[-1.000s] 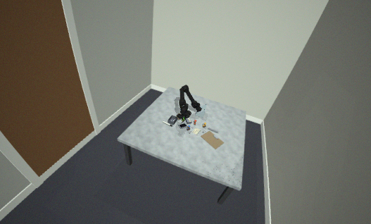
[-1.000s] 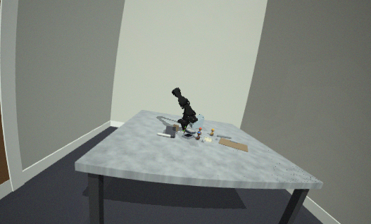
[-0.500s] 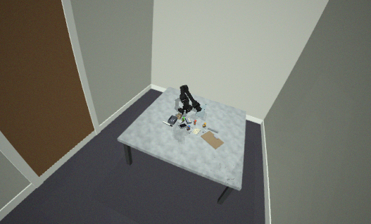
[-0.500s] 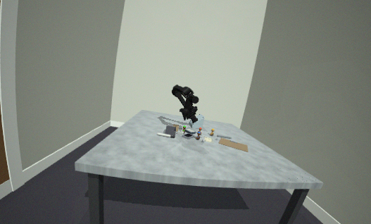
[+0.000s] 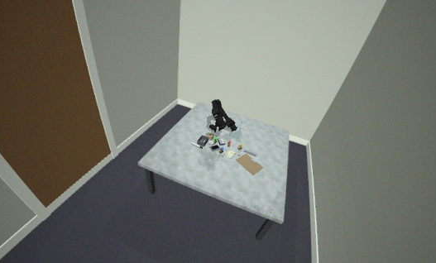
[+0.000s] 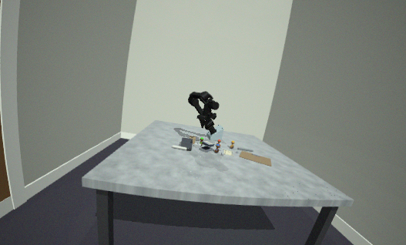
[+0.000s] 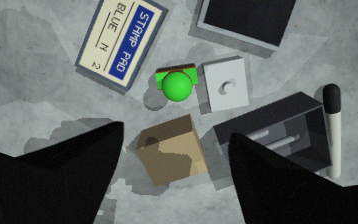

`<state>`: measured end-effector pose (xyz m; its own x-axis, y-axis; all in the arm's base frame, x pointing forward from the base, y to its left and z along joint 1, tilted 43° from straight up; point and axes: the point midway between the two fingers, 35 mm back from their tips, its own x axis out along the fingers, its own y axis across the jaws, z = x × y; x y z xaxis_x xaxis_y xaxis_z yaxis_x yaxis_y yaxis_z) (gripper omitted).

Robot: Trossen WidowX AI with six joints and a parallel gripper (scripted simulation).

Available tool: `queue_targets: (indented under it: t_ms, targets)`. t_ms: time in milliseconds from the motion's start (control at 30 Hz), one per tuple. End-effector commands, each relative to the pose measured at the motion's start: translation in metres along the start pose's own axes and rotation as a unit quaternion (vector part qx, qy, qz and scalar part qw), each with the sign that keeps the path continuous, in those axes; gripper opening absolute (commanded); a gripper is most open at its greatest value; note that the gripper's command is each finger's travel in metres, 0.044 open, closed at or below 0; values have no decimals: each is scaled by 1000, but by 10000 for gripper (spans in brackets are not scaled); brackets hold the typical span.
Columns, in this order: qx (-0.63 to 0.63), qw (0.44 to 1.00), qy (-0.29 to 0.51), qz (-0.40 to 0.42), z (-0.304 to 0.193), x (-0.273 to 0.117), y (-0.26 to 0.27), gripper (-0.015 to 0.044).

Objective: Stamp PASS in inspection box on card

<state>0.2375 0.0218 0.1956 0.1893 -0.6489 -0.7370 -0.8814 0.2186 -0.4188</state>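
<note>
In the wrist view the stamp (image 7: 177, 85) stands at centre on the worktop (image 7: 41, 95), stamp pad (image 7: 121, 42) upper left, small block (image 7: 225, 83) just right, box (image 7: 171, 149) below.

Grey mottled bench (image 7: 41, 85) carrying stamp pad (image 7: 121, 41), green-knobbed stamp (image 7: 176, 82), tan box (image 7: 170, 149), possibly a marker (image 7: 334, 131).

You're looking at a small room with a bench (image 5: 249, 190) set toward the far corner. Its top is mottled grey, like stone, and it stands on dark legs (image 6: 104, 216). The floor (image 5: 108, 223) is dark purple-grey, edged by a pale skirting (image 5: 150, 124). The back wall (image 5: 274, 54) is a pale cream; the walls on either side of it (image 6: 351, 96) are flat grey. On the left, a brown panel (image 5: 30, 83) sits in a light grey frame (image 5: 93, 78). Light is soft and even, and the bench throws a faint shadow on the floor beneath it (image 6: 201, 216).
</note>
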Motion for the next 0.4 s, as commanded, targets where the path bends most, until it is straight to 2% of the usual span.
queue_targets:
  t_ms: [0, 367]
  targets:
    - [2, 1000, 0, 2, 0, 0, 1, 254]
    - [0, 1000, 0, 0, 0, 0, 0, 254]
